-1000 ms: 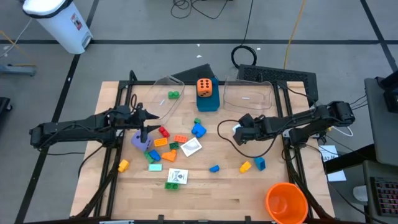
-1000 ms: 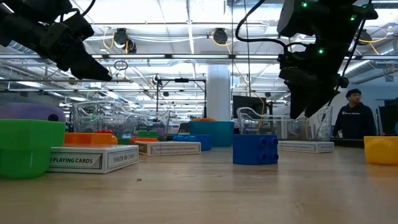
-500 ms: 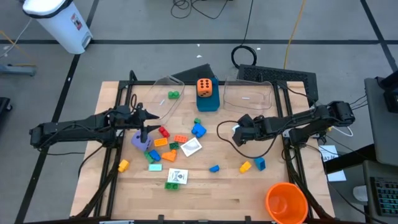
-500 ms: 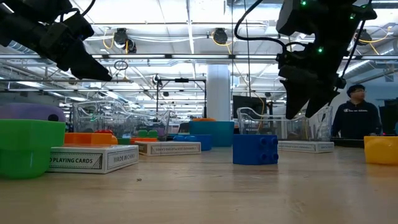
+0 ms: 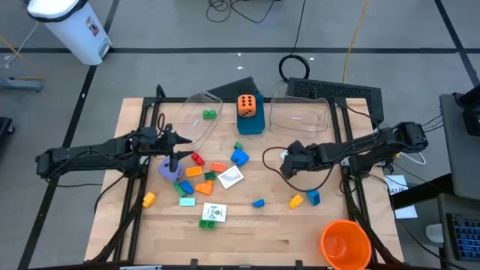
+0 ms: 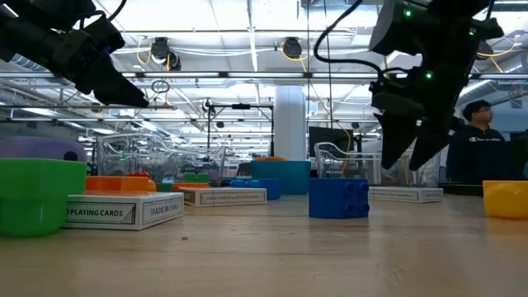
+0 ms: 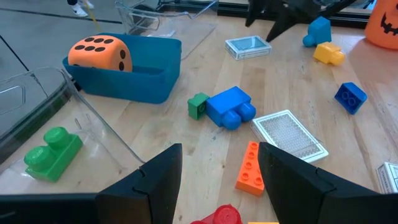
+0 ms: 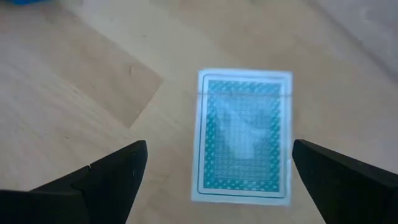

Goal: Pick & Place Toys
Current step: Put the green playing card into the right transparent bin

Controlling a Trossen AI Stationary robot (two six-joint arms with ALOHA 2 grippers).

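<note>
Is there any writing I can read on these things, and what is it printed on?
"PLAYING CARDS": side of the nearest card box.
"MADE IN CHINA": end face of that box.
Second card box: print too small to read.
Person's dark top: lettering too blurred.

Grey floor [image 5: 150,45] with dark lines surrounds the wooden table [image 5: 247,240]; ceiling lights [image 6: 247,33] glow overhead.

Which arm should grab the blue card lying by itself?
Right. Its open claw hangs just above that card, fingers on either side. The left claw is across the table, over the brick pile.
</note>
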